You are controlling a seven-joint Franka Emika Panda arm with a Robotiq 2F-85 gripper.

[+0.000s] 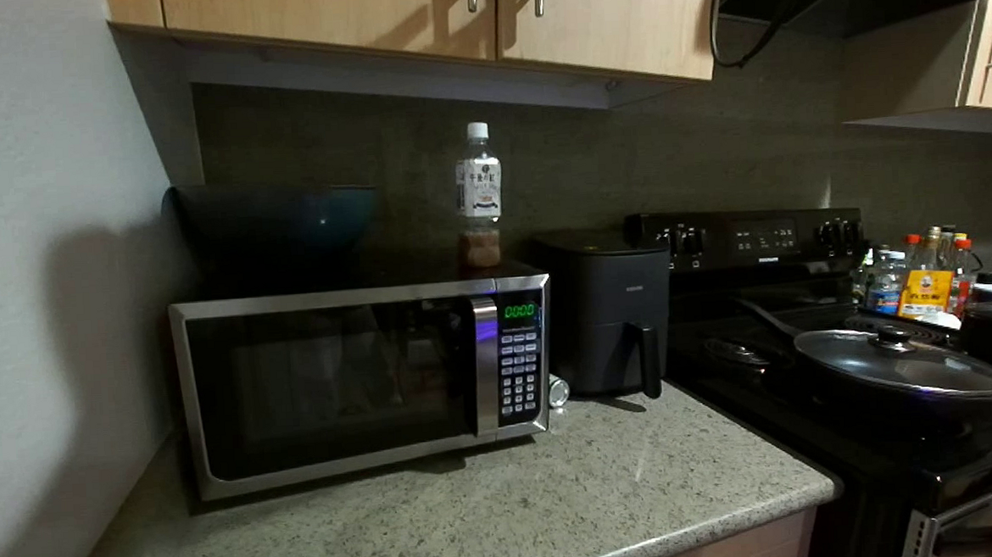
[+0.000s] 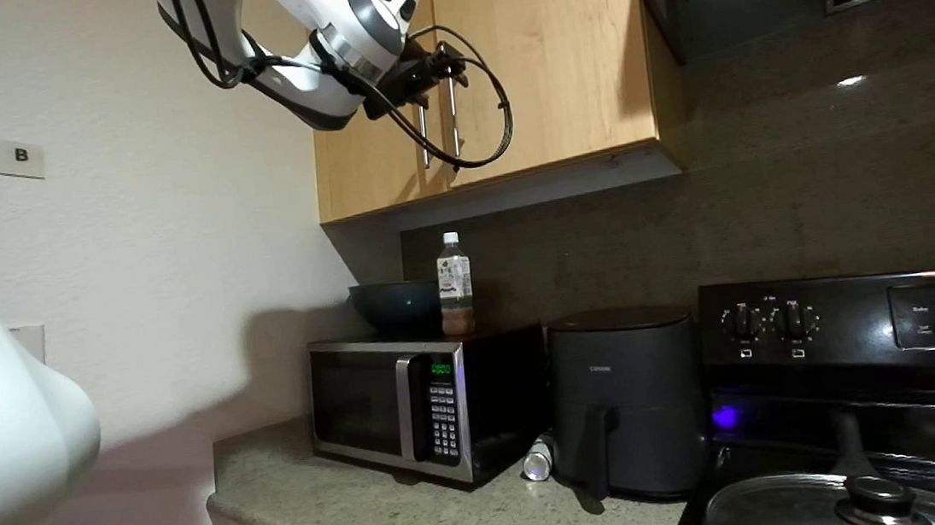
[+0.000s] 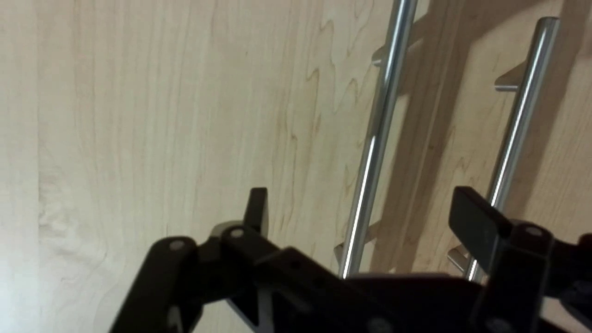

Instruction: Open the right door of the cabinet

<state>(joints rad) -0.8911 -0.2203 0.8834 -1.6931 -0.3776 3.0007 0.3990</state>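
Because the right door [image 2: 546, 58] is closed flush with the left door [image 2: 373, 169], everything turns on how its handle [image 3: 374, 152] lies to the jaws. The right door is the right-hand half of the cabinet [image 1: 414, 15], high above the counter [image 1: 625, 467], and in an exterior view the arm [image 2: 355, 29] reaches across to it from the left. Judging by the shadows [image 3: 418, 152] (they fall to the opposite side of the bars from what an exterior view shows), the wrist view stands upside down, so the bar nearer its middle should be the right door's. That bar runs upright on the panel and slightly slanted in the wrist view, its long axis crossing the gap between the fingers [image 3: 471, 215] not far from square. The jaws are spread wide and hold nothing, the bar lying roughly midway between them; whether they reach deep enough to close around it, I cannot tell. The left door's handle [image 3: 522, 113] is the thing to watch: one finger covers part of it in the wrist view, and contact cannot be made out. The next move probably calls for easing toward the panel, that finger slipping between the two handles, then squeezing across the bar before any pull outward.
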